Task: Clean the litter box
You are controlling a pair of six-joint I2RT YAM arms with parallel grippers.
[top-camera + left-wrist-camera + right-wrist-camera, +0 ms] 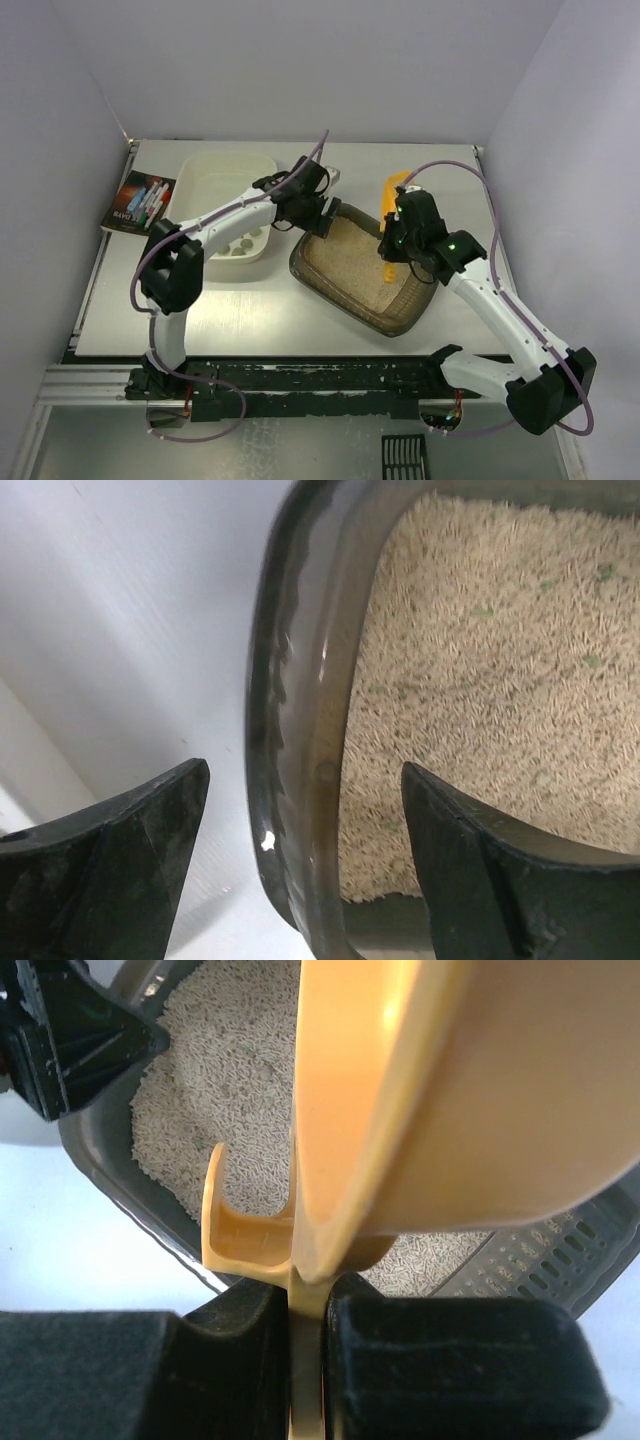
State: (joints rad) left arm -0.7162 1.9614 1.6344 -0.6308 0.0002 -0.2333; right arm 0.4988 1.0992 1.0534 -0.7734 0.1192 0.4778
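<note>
The litter box (pixel 397 326) lies angled in the middle of the table (pixel 240 310). The left tool (pixel 318 222), jaws spread, straddles its rim at the 10 o'clock corner. At 2 o'clock, the right tool (pixel 392 248) pinches a yellow scoop (pixel 393 188) over the rim.

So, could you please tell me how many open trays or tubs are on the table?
2. The cream-white tub stands far left on the table; the dark litter box lies to its right, near the middle. Part of each is covered, yet no third shows.
</note>
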